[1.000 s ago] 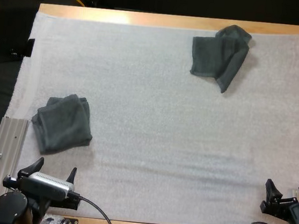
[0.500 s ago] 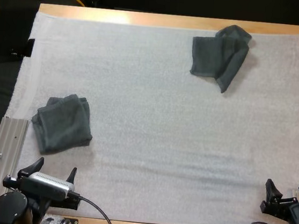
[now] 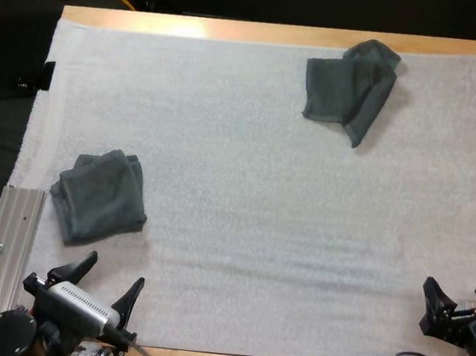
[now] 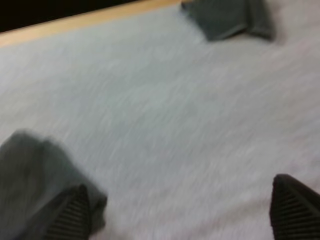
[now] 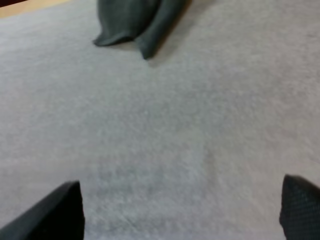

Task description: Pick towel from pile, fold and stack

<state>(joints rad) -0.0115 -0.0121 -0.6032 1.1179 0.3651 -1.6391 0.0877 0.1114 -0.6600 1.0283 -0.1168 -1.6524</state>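
Left gripper (image 3: 116,269) shifted right, spread wide, crumpled towel (image 3: 352,84) lengthwise near-far, tip nearward

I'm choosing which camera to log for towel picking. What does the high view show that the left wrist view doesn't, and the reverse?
High view adds the right claw, open at the near right corner of the white mat, and a metal rail. Left wrist view adds the ridged fingers close up. Both share the open left claw, near towel, far towel and mat.
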